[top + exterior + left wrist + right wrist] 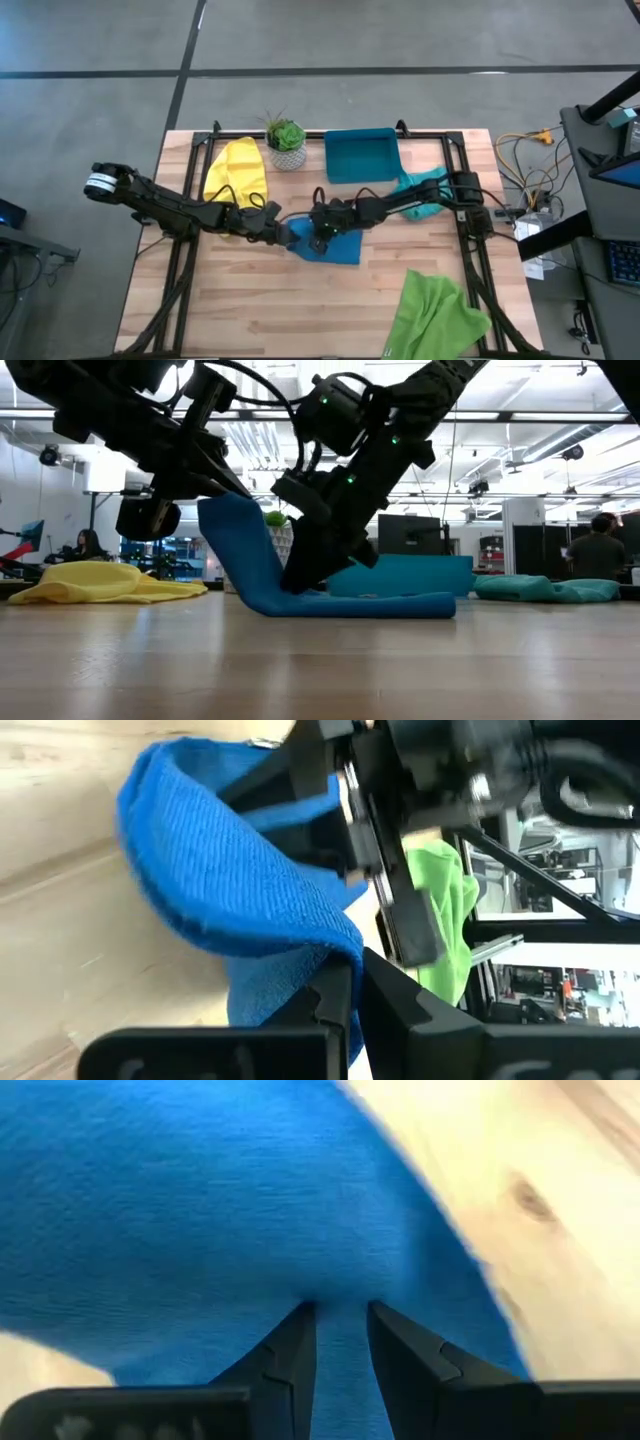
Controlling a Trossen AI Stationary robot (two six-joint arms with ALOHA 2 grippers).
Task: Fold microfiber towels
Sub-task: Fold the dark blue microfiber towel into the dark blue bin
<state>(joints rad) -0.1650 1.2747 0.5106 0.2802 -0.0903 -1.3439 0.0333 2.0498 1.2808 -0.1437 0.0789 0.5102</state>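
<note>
You're mid-fold on the blue towel [330, 243] at table centre. Your left gripper [283, 229] has pinched its 9 o'clock edge and lifted it; your right gripper [322, 236] presses down on the cloth, jaws narrow, though I can't really tell if it's actually gripping. The yellow towel [237, 171] at 11, teal towel [420, 192] at 2 and green towel [432, 315] at 5 all look crumpled, so most of the job's left.

One camera looks straight down on the whole table [250, 310]. Another sits at tabletop level, facing across into the room. Two wrist cameras sit very close to the blue towel [240, 900], which every view shares.
</note>
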